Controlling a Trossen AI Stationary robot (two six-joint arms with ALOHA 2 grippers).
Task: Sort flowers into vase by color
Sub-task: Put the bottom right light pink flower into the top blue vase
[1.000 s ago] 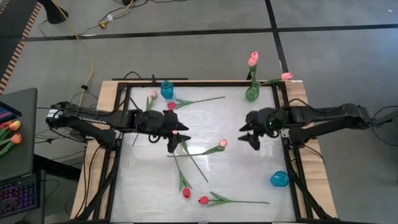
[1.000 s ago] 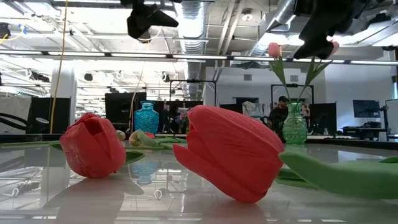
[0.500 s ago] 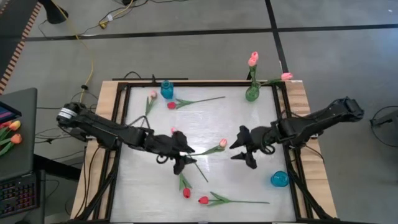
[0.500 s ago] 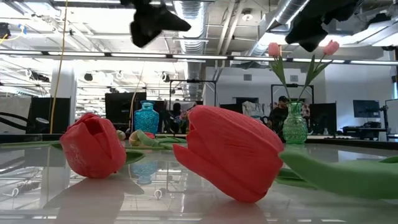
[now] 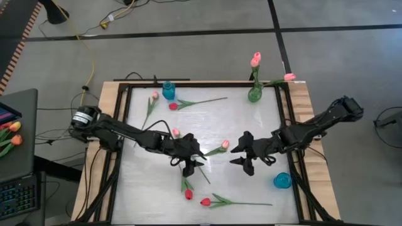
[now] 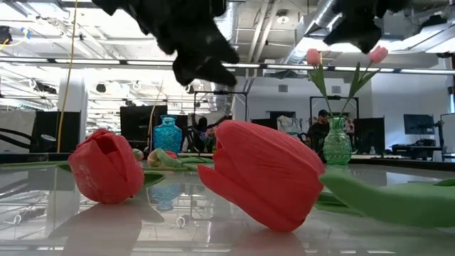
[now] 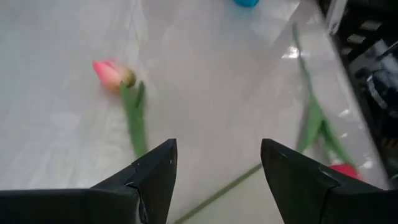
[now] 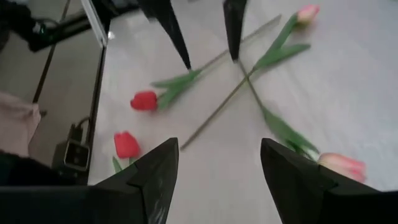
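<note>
Both arms have swung from the desk's [image 5: 264,188] middle toward its front edge over the last second. The left pincer [image 5: 188,164] now hangs wide and empty over the crossed stems, just beside a pink tulip [image 5: 224,145]. The right pincer [image 5: 244,158], also wide and empty, faces it from nearby. Two pink tulips already stand in the green vase [image 5: 254,95]; red tulips [image 5: 205,202] lie loose near the front edge. A grasp looks near, likely on the middle tulip
</note>
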